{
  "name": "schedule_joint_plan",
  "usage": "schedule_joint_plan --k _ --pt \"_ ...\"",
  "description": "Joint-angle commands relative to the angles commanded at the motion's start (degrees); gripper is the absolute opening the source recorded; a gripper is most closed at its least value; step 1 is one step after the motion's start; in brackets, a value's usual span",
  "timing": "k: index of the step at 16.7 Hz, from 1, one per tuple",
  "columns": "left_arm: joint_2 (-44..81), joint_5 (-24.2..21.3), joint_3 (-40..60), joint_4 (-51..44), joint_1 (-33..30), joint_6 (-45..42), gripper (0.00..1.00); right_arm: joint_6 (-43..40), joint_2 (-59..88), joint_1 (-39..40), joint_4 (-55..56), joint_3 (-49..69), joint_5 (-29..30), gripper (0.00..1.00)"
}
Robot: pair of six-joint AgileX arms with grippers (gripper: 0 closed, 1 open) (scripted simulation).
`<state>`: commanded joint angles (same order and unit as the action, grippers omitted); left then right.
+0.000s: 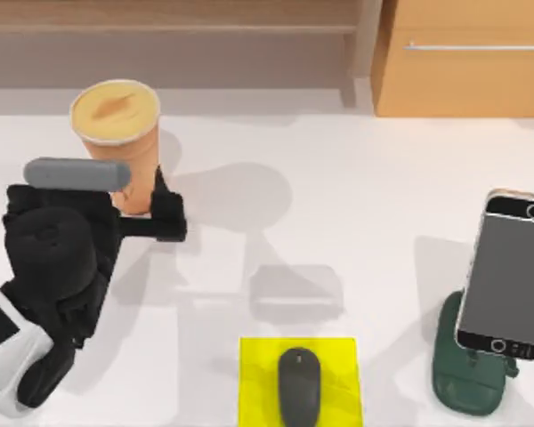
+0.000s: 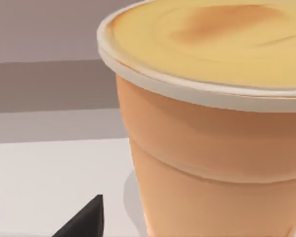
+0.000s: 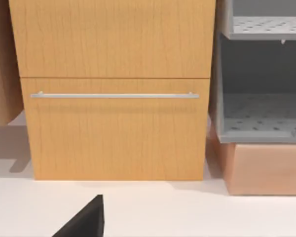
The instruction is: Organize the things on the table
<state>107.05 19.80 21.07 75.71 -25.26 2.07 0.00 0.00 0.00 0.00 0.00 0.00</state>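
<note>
The white counter (image 1: 338, 205) carries all three task items, with the wooden cabinet (image 1: 463, 62) at its far right edge. The left arm reaches toward the far left of the counter; its left gripper (image 1: 147, 218) sits at the base of the orange paper cup (image 1: 120, 142), one black finger visible on each side, open, not yet closed on the cup. Risk: a grasp here would be low on a tall cup, so a fast lift could tip it or let it slip. The smartphone (image 1: 503, 276) leans on its green stand (image 1: 467, 374) at right; the mouse (image 1: 300, 384) rests on the yellow pad (image 1: 258, 374). A carry path crossing either could knock it. The right gripper's state cannot be determined.
</note>
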Motion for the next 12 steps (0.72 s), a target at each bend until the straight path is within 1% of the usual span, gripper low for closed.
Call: schedule_joint_plan --k 3,5,12 --pt "8.1 1.4 4.1 6.8 0.3 0.1 1.0 0.0 0.0 0.0 0.0 0.0 0.0 1.0" --pt "10.4 1.9 5.6 9.0 0.6 0.1 1.0 0.0 0.0 0.0 0.0 0.0 0.0 1.0" --pt "11.0 1.6 6.6 8.8 0.8 0.1 1.0 0.0 0.0 0.0 0.0 0.0 0.0 1.0"
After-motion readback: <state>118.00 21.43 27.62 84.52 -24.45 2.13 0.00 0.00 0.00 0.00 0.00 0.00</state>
